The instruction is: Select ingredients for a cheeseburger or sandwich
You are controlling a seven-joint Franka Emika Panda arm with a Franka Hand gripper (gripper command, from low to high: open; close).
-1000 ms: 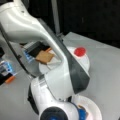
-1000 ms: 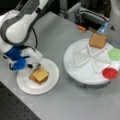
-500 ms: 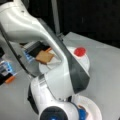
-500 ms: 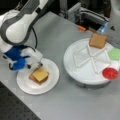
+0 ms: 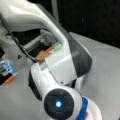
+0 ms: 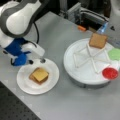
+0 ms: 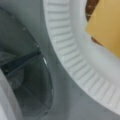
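Wrist view looks past the plate (image 7: 75,62) rim at the cheese (image 7: 106,27); part of the gripper shows at the left there. In a front view the gripper (image 6: 40,59) hangs just beside the plate (image 6: 25,83); whether its jaws are spread I cannot tell. The stack (image 6: 39,75) sits on the plate, cheese on top. 1 toast (image 6: 98,40), lettuce (image 6: 115,53) and red disc (image 6: 110,73) remain on the tray (image 6: 75,72). Judging by this, the cheese step looks finished; closing the sandwich would call for a reach across to the toast.

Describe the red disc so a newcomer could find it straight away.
Start in a front view at the big round white tray with raised dividers, to the right of the paper plate that holds the stack. The red disc lies in the tray's section nearest the view's lower right edge. It is the only red piece, round and flat, just below the green lettuce.
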